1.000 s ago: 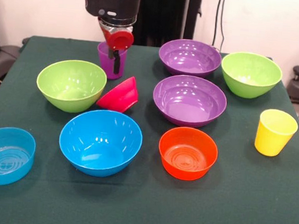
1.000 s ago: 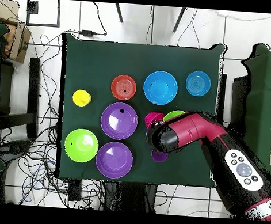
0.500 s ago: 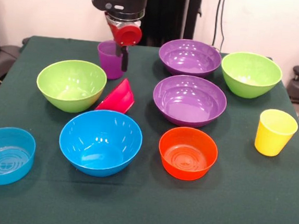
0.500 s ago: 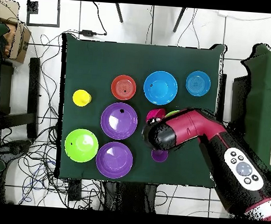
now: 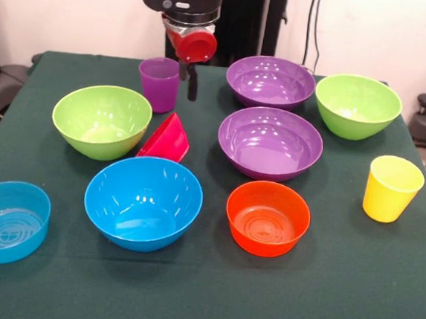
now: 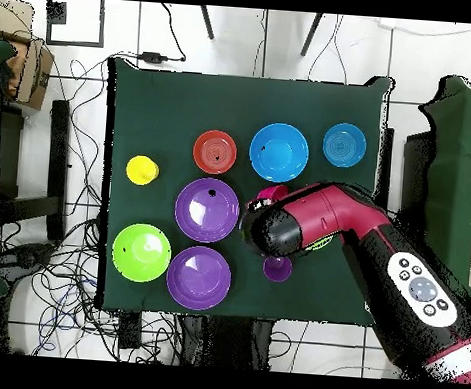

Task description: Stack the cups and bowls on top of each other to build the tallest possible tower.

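Bowls and cups all lie apart on the green table [image 5: 334,304]; nothing is stacked and every one is empty. The gripper [image 5: 188,83] hangs above the cloth between the purple cup [image 5: 158,84] and the far purple bowl [image 5: 270,81], holding nothing; whether its fingers are parted or closed I cannot tell. Just in front of it the pink bowl [image 5: 167,139] lies tipped on its side, leaning against the left green bowl [image 5: 102,121]. Right of that sits the near purple bowl [image 5: 270,143], with the second green bowl [image 5: 357,106] at the far right and the yellow cup [image 5: 392,188] standing upright near it. Toward the front are the big blue bowl [image 5: 143,202], the orange bowl [image 5: 267,218] and the small blue bowl [image 5: 6,220]. From overhead the arm [image 6: 376,252] covers most of the left green bowl. Against a second ago, the gripper has moved right, off the purple cup, and the pink bowl has tilted steeper.
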